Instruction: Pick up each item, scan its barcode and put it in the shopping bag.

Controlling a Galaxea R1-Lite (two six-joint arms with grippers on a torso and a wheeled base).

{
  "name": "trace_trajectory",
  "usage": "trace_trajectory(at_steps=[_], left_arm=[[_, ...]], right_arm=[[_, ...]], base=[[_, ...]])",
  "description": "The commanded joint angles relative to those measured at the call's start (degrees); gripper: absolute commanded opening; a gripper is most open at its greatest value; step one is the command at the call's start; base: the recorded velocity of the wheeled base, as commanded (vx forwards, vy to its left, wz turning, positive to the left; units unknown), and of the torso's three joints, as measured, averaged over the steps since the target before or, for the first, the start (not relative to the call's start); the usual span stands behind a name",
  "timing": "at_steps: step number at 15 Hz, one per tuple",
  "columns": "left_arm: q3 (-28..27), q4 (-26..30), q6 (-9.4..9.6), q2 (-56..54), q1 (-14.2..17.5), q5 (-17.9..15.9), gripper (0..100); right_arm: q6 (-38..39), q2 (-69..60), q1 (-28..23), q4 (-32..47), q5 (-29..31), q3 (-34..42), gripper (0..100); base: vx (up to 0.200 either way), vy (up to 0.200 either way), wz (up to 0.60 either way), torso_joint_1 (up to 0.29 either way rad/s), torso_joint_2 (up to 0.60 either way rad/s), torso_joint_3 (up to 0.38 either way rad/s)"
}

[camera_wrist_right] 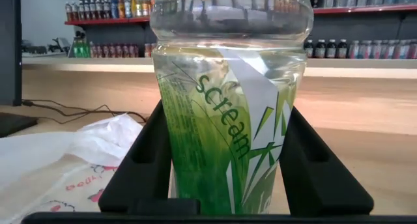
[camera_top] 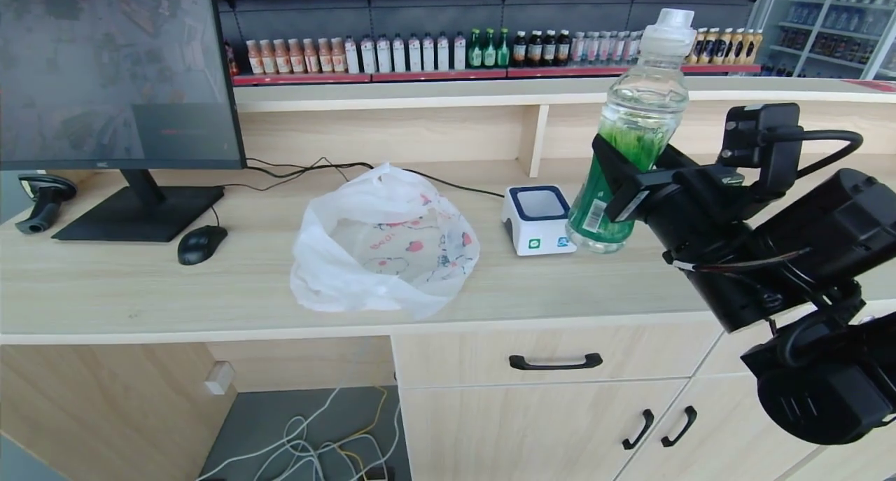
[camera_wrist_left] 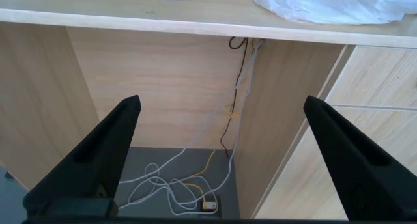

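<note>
My right gripper [camera_top: 619, 169] is shut on a clear bottle with a green label [camera_top: 633, 138], holding it nearly upright just right of the small white barcode scanner [camera_top: 537, 220]; the bottle's barcode faces my head camera. In the right wrist view the bottle [camera_wrist_right: 228, 113] stands between both fingers [camera_wrist_right: 140, 165]. The white plastic shopping bag [camera_top: 385, 239] lies open on the counter left of the scanner, also seen as the bag [camera_wrist_right: 58, 159] and the bag [camera_wrist_left: 326, 6]. My left gripper [camera_wrist_left: 221, 159] hangs open below the counter edge, in front of the open knee space.
A monitor [camera_top: 115, 71] on its stand, a black mouse [camera_top: 201, 244] and a handheld scanner [camera_top: 43, 201] occupy the counter's left part. Cables run behind the bag. Drawers with black handles [camera_top: 555, 361] sit below; loose cables [camera_wrist_left: 176, 185] lie on the floor.
</note>
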State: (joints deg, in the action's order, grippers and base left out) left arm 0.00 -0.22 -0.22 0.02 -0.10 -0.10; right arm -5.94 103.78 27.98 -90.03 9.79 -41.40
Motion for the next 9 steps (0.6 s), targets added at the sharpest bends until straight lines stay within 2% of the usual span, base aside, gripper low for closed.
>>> trace_trajectory(at_steps=[1, 4, 9], left_arm=[[0.00, -0.04, -0.04, -0.02, 0.01, 0.01, 100], [0.00, -0.04, -0.04, -0.02, 0.01, 0.01, 100], [0.00, -0.04, -0.04, -0.02, 0.01, 0.01, 100]], right_arm=[[0.05, -0.07, 0.15, 0.03, -0.03, -0.17, 0], [0.84, 0.11, 0.06, 0.03, -0.03, -0.70, 0], [0.93, 0.46, 0.15, 0.03, -0.12, -2.19, 0]], base=[[0.000, 0.000, 0.00, 0.000, 0.00, 0.000], [0.000, 0.000, 0.00, 0.000, 0.00, 0.000], [0.000, 0.000, 0.60, 0.003, 0.00, 0.000]])
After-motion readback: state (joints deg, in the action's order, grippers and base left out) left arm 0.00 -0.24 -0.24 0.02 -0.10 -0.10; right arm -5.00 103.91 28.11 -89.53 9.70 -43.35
